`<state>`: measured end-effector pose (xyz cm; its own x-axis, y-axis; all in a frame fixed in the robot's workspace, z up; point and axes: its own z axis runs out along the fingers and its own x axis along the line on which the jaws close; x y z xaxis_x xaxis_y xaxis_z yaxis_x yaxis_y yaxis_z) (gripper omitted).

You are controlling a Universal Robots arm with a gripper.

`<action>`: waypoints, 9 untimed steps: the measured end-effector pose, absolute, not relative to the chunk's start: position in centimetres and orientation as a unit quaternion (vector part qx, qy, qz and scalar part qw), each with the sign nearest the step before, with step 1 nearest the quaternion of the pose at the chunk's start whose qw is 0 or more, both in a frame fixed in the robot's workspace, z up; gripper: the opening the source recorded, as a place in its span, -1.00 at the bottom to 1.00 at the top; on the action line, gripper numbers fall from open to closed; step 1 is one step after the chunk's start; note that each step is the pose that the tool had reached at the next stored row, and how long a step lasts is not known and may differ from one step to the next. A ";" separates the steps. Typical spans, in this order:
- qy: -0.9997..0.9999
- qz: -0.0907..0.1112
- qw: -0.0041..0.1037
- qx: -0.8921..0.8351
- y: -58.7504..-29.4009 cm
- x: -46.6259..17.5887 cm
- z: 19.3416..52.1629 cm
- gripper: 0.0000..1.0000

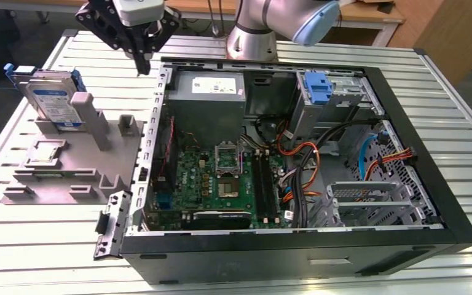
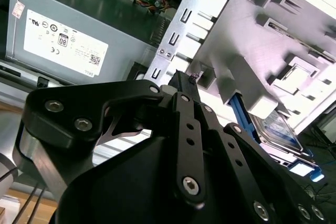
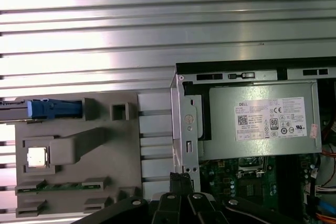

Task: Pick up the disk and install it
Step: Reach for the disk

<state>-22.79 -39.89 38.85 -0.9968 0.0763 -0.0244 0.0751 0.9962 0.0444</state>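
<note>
Pick not started. Tool [image 1: 142, 65] hung closed, empty, above the case wall [image 1: 165, 83]. Disk [image 1: 54, 101] stood upright in the grey fixture [image 1: 68, 178] at the exterior view's left. Grasp would probably need jaws opened over its top edge.

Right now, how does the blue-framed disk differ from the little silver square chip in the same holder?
The disk stands on edge in the grey holder; the chip lies flat. The disk is larger, rectangular and blue-framed; the chip is small, square and bare. Both are silver and sit in that holder.
</note>
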 end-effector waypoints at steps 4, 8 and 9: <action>0.999 0.022 0.013 0.038 -39.9 -23.2 38.8 -0.80; 0.999 0.022 0.013 0.038 -39.9 -23.7 38.8 -0.80; 0.999 0.022 0.013 0.038 -39.9 -23.8 38.8 -0.80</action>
